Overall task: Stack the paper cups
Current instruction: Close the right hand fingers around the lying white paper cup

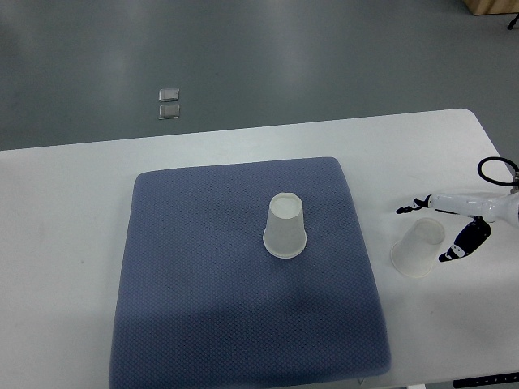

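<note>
One white paper cup [285, 228] stands upside down near the middle of the blue-grey mat [203, 284]. A second paper cup [418, 246] stands upside down on the white table, just right of the mat. My right hand [442, 231] comes in from the right edge. Its fingers [413, 205] are spread around the base end of the second cup without closing on it. The left arm is out of view.
The white table [65, 243] runs under the mat, with its far edge at the top and a rounded corner at the upper right. A black cable loop [496, 170] sits at the right edge. Two small squares [169, 104] lie on the floor beyond.
</note>
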Action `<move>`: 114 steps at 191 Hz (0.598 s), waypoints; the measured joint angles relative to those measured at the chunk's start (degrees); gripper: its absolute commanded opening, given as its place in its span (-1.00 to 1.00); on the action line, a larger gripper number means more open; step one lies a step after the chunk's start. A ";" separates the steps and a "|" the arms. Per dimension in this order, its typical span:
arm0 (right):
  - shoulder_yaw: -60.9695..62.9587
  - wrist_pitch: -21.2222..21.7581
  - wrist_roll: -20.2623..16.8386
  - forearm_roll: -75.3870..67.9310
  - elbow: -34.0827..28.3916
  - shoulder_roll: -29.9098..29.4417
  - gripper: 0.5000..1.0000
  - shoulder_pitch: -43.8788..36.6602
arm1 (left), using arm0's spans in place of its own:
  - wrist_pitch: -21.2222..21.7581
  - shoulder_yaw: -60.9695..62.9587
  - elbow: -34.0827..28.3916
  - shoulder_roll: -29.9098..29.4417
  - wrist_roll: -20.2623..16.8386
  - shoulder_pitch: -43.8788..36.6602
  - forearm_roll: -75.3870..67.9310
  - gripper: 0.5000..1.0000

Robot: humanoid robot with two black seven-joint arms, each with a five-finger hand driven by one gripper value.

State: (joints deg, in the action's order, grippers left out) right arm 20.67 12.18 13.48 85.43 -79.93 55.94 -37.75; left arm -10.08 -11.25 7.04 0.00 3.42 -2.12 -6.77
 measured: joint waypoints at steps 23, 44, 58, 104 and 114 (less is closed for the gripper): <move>-0.26 -0.26 -0.01 0.00 0.34 -0.19 0.69 0.19 | -0.01 0.00 0.00 0.00 0.00 0.01 0.00 1.00; -0.25 -0.37 -0.01 0.02 1.07 -0.50 0.69 -0.05 | 0.00 0.00 0.00 0.00 0.00 0.01 0.00 1.00; -0.06 -0.43 -0.01 0.07 1.78 -0.80 0.69 -0.28 | 0.00 0.00 0.00 0.00 0.01 0.01 0.00 1.00; 0.08 -1.25 0.05 0.02 2.57 -1.33 0.68 -0.38 | 0.00 0.00 0.00 0.00 0.02 0.01 0.00 1.00; 0.08 -1.26 0.06 0.01 2.76 -1.68 0.69 -0.36 | 0.00 0.00 0.00 0.00 0.02 0.01 0.00 1.00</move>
State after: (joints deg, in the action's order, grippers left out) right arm 20.74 10.92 13.54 85.43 -77.17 54.26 -38.12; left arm -10.09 -11.25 7.04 0.00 3.44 -2.11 -6.77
